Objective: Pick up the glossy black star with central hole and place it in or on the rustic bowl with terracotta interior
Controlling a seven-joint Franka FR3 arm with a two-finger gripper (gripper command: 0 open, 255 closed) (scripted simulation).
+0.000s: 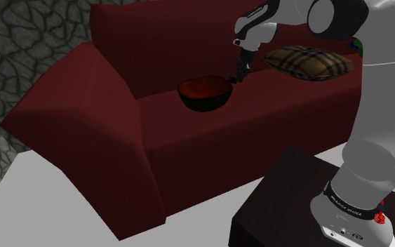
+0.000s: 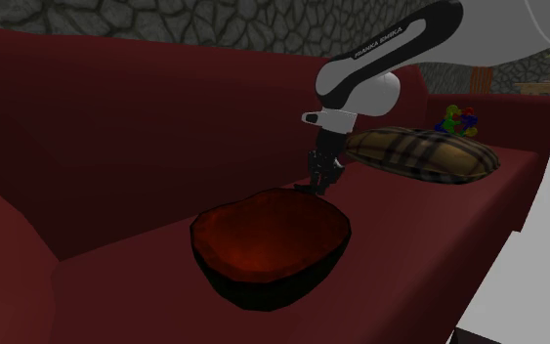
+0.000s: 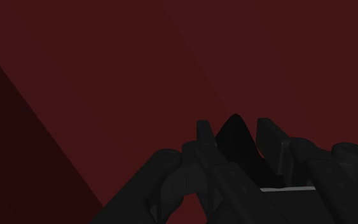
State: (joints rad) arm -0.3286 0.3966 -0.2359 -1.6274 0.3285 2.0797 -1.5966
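Black star sits between the two fingers of the tool, which pinch it. One dark point of the star rises in the gap between them in the wrist view, and how much of it lies inside the grip is hidden. That looks like the first risk: a hold on one narrow arm of a glossy piece could let it pivot or slide out during a quick move.

The tool hangs low, just beside the rim of the bowl, on its side away from the second exterior camera and not yet over the reddish hollow. A sideways move at this height would probably catch the rim and shove or tip the bowl, so a lift first seems wiser. Opening here would drop the star onto the seat of the dark red sofa behind the bowl.

Further along the seat lies a plaid pillow, with a small coloured toy beyond it. Both are apart from the tool, and neither seems a threat unless the arm swings wide.
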